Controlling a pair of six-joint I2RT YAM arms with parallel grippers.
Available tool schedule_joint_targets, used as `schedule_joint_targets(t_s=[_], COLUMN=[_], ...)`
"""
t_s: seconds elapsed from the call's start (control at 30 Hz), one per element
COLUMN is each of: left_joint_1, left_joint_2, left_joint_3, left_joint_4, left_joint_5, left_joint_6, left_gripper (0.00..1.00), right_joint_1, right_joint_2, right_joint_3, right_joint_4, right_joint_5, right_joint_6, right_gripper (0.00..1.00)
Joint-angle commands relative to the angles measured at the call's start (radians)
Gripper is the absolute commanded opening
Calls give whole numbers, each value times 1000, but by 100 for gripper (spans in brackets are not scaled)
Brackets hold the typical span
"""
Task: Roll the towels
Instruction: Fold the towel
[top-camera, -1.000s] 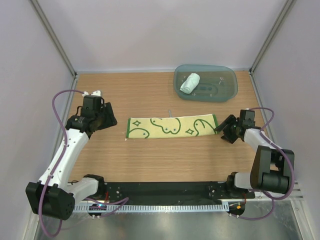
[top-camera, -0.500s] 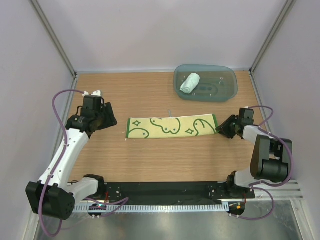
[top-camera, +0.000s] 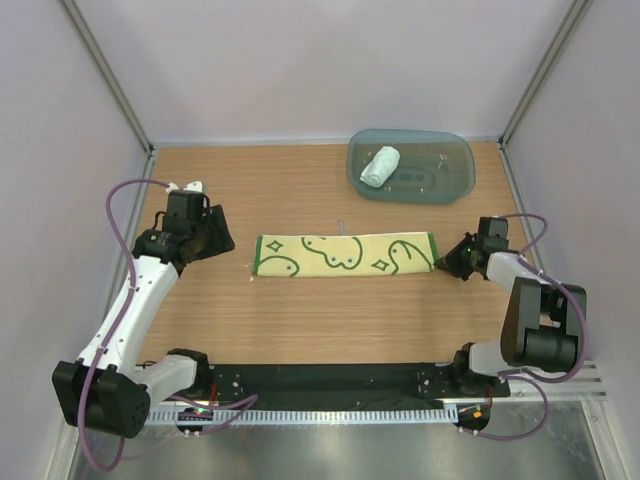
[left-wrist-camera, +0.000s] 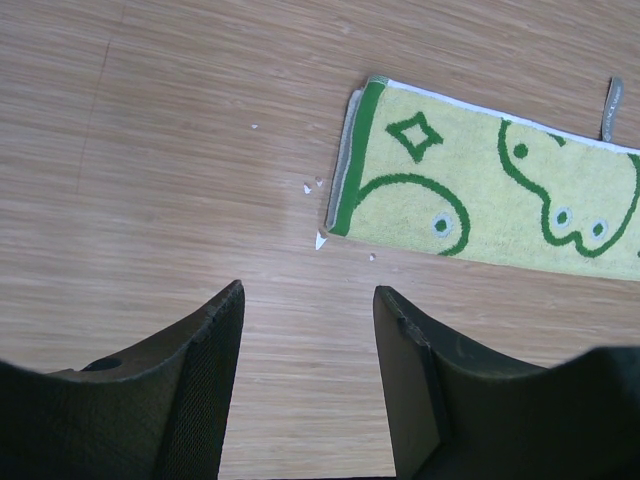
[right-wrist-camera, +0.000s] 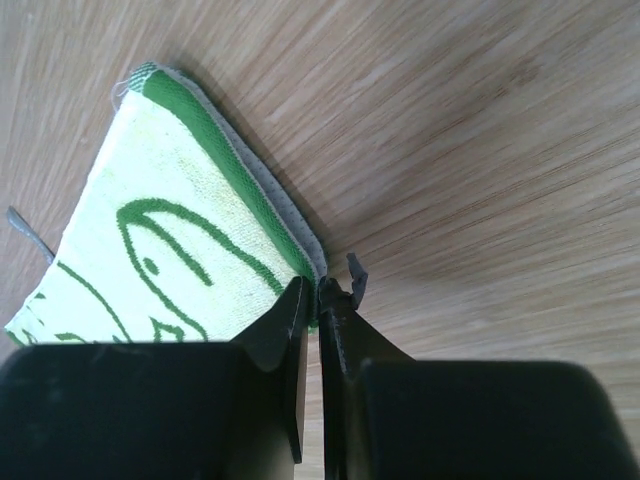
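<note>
Jaws of the right gripper (right-wrist-camera: 313, 290) stand nearly together, with only a thin slit between them. Their tips sit on the green hem at the right end of the yellow towel (top-camera: 345, 254). The hem seems to run in between the tips, so I judge it pinched, though the catch itself is hidden.

From that grip the towel stretches away to the left. It lies flat and unrolled on the table (top-camera: 300, 310), its long axis running left to right and its short ends facing the two arms. A roll started here would have to travel leftward along that axis, turning the pinched hem over onto the cloth.

The left gripper (left-wrist-camera: 309, 290) hangs with its jaws apart and nothing between them. It is near the towel's left end but clear of it, with bare wood between. The right arm is the one on the cloth, and the left is placed to steady the far end if needed.

At the back, just right of centre, stands the tray (top-camera: 440, 170), well apart from the yellow towel. In its left part lies the white towel (top-camera: 379, 166), already rolled. I can make out nothing else in it.
</note>
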Motion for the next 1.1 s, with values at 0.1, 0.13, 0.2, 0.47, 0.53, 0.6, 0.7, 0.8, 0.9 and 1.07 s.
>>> schedule_joint_targets(t_s=[0.1,0.13,0.2,0.47,0.53,0.6,0.7,0.8,0.9,1.07], left_joint_1=[3,3,5,5,3,5,5,3,3,5], left_joint_2=[-6,-10,-12,-14,-14,-15,-18,-21,-21,-24], left_joint_3=[22,21,21,24,22,24,22,22,22,25], left_joint_4=[10,10,10,6,4,4,1,0,0,-2], left_joint_5=[0,-1,-4,-29,-37,-37,-41,-46,-49,-53], left_joint_6=[20,20,19,14,13,13,11,11,11,11], left_gripper=[56,56,56,56,56,56,56,56,56,56], right_joint_1=[57,86,122,415,463,527,602,670,718,822], right_joint_2=[-93,-110,-118,-89,-68,-32,14,46,93,173], right_joint_3=[100,111,131,299,362,422,491,552,604,683], right_joint_4=[-82,-78,-81,-76,-84,-93,-96,-99,-96,-88], right_joint_5=[-13,-22,-28,21,38,52,76,98,116,144], right_joint_6=[4,11,33,91,96,100,105,111,119,126], right_gripper=[1,1,1,1,1,1,1,1,1,1])
